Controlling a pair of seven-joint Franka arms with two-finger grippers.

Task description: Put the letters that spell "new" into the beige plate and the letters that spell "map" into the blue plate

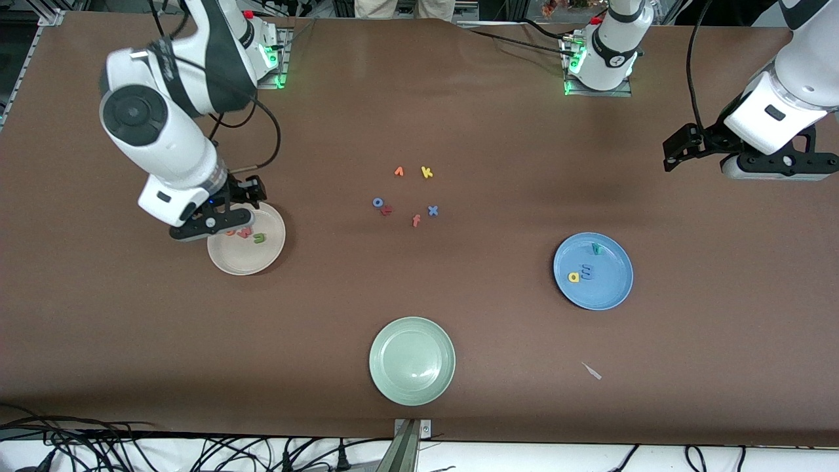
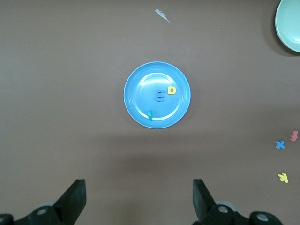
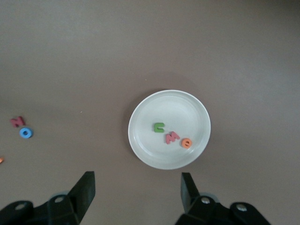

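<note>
Hovering your right gripper [image 1: 219, 219] over the beige plate [image 1: 265, 259] near the right arm's table end, jaws apart, empty; n [image 3: 159, 127], w [image 3: 172, 137], e [image 3: 186, 143] lie inside it. Left gripper [image 2: 138, 199] waits wide open, empty, above table toward the left arm's end; blue plate [image 1: 613, 292] holds m [image 1: 588, 271], a [image 1: 573, 277], a green letter [image 1: 596, 248]. You don't look done; loose letters lie between the plates.

Brown table [image 1: 459, 98], three plates and a scatter of loose letters.
The beige plate [image 1: 265, 259], the blue plate [image 1: 609, 295] and the pale green plate [image 1: 411, 360] sit well apart; between them lie orange v [image 1: 398, 172], yellow k [image 1: 427, 172], blue o [image 1: 377, 202], blue x [image 1: 432, 210], pink f [image 1: 415, 221].
</note>
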